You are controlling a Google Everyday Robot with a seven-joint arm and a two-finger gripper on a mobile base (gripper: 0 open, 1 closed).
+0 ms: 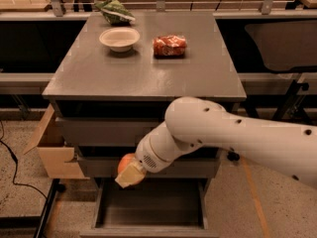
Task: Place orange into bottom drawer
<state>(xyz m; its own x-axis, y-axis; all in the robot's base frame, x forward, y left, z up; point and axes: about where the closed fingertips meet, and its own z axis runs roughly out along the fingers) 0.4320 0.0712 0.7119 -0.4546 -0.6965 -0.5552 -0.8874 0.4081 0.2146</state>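
1. The orange [125, 161] hangs over the left rear of the open bottom drawer [148, 209].
2. The gripper [129, 172] is also above that drawer, with its fingers clamped on the orange.
3. Well above the drawer, the cabinet top [138, 73] carries a white bowl [119, 37], a red snack packet [170, 45] whose print cannot be read, and a green bag [115, 11].
4. A cardboard box [52, 150] stands left of the drawer.

No legible text; gripper [130, 175], clasping orange [126, 162], hangs over bottom drawer [158, 208]
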